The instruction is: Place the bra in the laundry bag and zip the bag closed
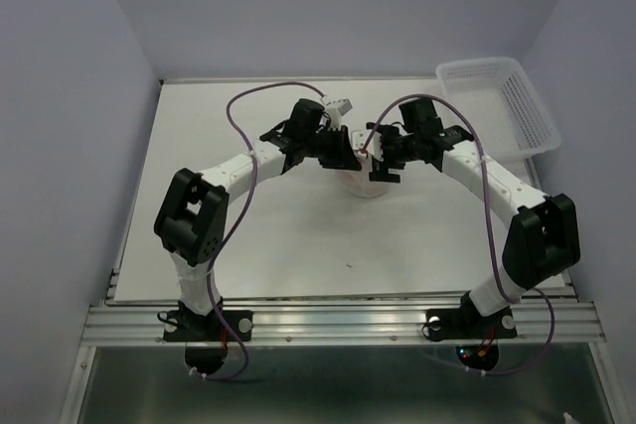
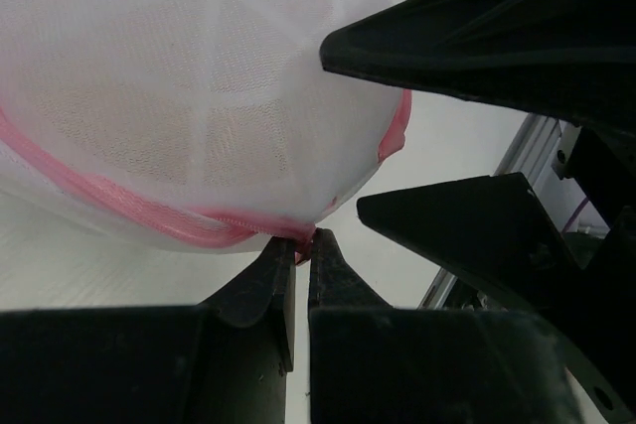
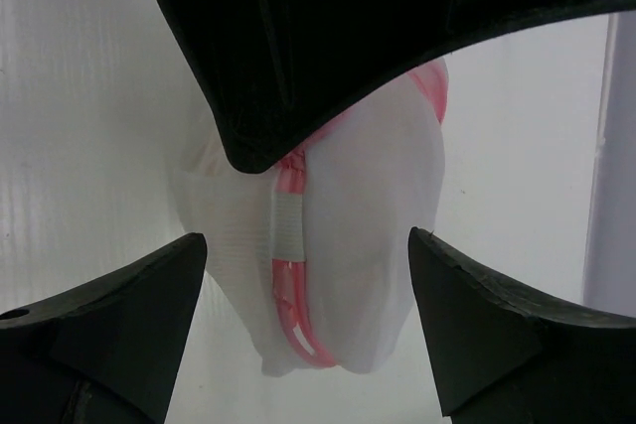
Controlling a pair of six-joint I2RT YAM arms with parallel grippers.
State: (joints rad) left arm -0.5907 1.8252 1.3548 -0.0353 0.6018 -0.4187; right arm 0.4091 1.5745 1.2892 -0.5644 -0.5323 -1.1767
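The left gripper (image 2: 303, 241) pinches the pink zipper band (image 2: 129, 208) of the laundry bag (image 2: 199, 57) on the table (image 1: 248, 235), the peach bra (image 2: 124, 138) shows inside it, and the right gripper (image 3: 308, 235) is wide open close by.

The laundry bag (image 1: 366, 188) is hemmed in by the left gripper (image 2: 301, 250) at its left and the right gripper (image 3: 306, 240) at its right. Bare table (image 1: 298, 245) is left open nearer than the bag. A white basket (image 1: 497, 106) is set well apart, behind it and to the right.
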